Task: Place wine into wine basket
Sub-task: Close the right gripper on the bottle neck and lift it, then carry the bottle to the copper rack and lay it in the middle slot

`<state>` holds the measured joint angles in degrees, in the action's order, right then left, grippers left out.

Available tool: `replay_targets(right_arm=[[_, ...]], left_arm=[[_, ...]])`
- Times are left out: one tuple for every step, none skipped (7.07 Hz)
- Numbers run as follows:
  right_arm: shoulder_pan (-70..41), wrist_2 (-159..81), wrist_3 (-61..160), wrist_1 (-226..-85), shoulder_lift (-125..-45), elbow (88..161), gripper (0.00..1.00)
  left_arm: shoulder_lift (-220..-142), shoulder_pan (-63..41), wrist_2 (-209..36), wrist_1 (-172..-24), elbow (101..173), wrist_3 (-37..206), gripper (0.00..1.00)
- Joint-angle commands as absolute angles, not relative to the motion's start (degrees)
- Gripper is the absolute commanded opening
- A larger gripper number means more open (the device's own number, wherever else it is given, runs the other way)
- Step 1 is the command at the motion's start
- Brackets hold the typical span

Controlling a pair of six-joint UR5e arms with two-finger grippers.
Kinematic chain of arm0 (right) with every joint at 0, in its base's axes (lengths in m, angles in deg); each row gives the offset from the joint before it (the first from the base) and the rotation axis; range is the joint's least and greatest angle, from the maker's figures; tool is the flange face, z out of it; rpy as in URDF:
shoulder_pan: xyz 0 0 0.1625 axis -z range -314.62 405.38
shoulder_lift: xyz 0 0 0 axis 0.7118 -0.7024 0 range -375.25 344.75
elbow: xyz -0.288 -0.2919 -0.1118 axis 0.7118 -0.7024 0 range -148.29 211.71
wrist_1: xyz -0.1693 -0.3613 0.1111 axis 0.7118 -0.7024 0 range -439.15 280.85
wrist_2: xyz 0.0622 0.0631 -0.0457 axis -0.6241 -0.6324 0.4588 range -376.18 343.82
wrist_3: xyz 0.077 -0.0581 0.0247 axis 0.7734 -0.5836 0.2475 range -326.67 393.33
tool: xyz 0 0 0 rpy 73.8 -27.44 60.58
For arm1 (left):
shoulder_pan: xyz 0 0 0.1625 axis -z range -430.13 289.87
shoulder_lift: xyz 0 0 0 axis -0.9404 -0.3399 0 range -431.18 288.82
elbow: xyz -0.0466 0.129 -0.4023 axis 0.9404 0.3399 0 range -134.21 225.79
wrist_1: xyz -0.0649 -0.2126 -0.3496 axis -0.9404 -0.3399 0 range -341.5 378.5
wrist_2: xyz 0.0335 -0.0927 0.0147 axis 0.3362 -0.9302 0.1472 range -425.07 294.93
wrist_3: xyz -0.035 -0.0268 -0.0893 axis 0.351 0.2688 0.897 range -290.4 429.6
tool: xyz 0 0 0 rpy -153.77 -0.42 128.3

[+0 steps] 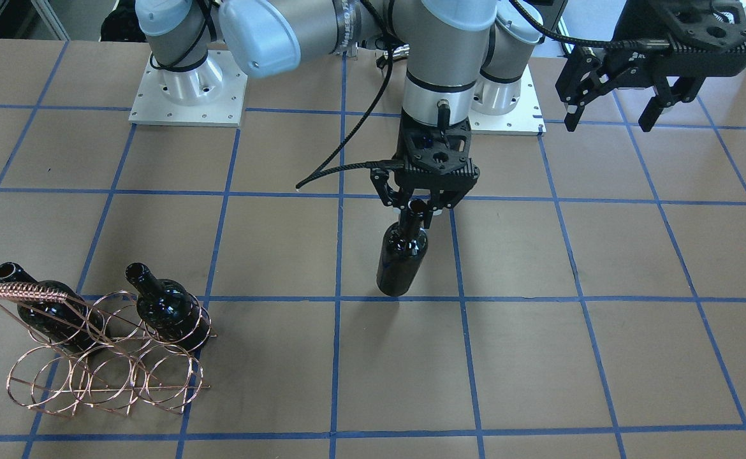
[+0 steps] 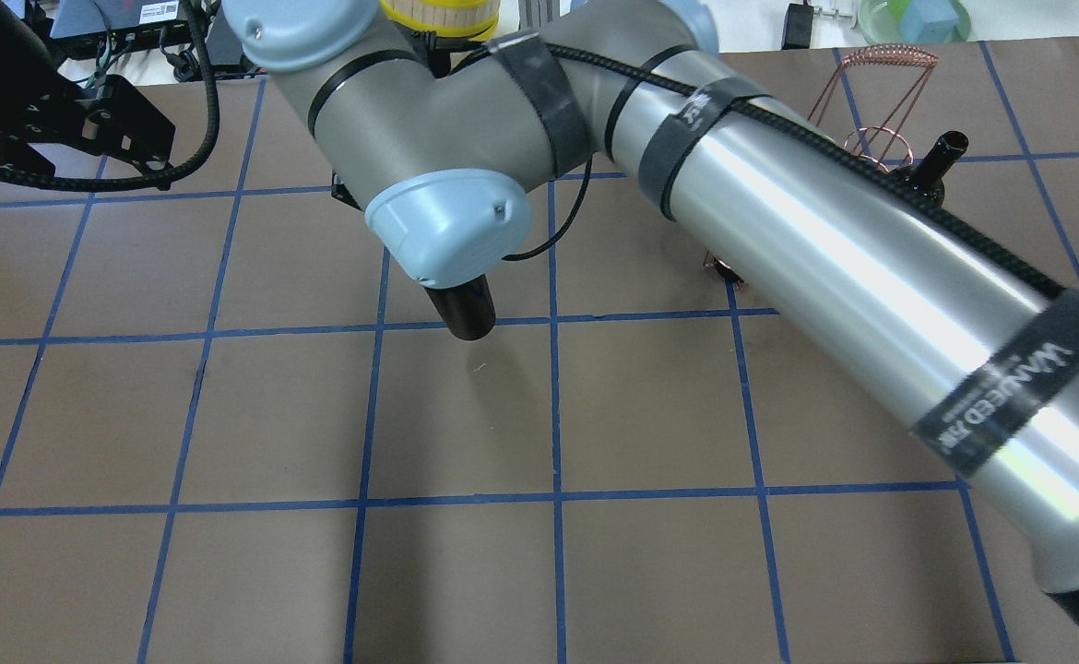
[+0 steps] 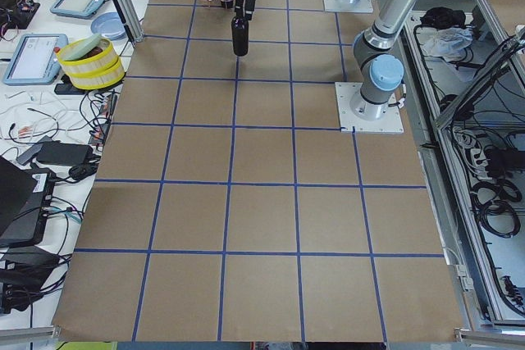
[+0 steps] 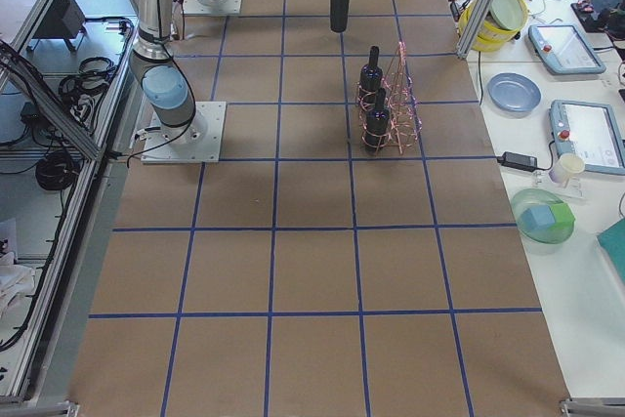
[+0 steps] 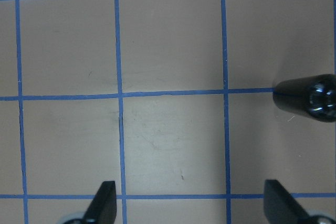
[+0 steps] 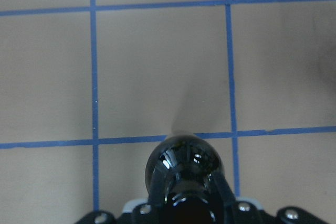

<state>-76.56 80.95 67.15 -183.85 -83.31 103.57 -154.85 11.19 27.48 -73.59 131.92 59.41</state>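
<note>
A glossy black wine bottle (image 1: 402, 255) hangs upright near the middle of the table. My right gripper (image 1: 416, 207) is shut on its neck from above. The right wrist view looks down on the bottle's shoulder (image 6: 185, 163). I cannot tell whether its base touches the table. The copper wire wine basket (image 1: 105, 376) stands at the front-facing view's lower left, far from the held bottle, with two more black bottles (image 1: 169, 309) lying in its upper rings. My left gripper (image 1: 621, 115) is open and empty, high at the front-facing view's right. Its view shows the held bottle (image 5: 310, 98).
The table is brown paper with a blue tape grid (image 1: 341, 299). The right arm's long forearm (image 2: 853, 277) crosses the overhead view and hides most of the basket (image 2: 885, 57). Both arm bases (image 1: 188, 95) stand at the table's robot side.
</note>
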Motion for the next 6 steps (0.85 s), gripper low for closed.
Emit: replay_targets(right_arm=[[-68.1, 77.0, 60.7, -175.7, -90.5, 103.8, 0.00], [-63.9, 76.9, 55.3, -172.3, -93.7, 104.0, 0.00], [-60.5, 76.9, 52.5, -168.6, -96.0, 104.0, 0.00], [-57.0, 77.0, 48.5, -164.9, -98.2, 104.2, 0.00], [-53.3, 77.1, 43.4, -162.6, -100.1, 104.3, 0.00], [-49.0, 77.0, 35.0, -160.8, -101.2, 104.4, 0.00]], left_arm=[[-154.8, 11.3, 27.6, -73.6, 131.9, 59.4, 1.00], [-154.8, 11.3, 27.5, -73.5, 131.9, 59.4, 1.00], [-154.8, 11.3, 27.5, -73.6, 131.9, 59.4, 1.00], [-154.8, 11.3, 27.5, -73.6, 131.9, 59.5, 1.00], [-154.8, 11.5, 27.5, -73.6, 132.0, 59.4, 1.00], [-154.8, 11.5, 27.5, -73.6, 132.0, 59.5, 1.00]])
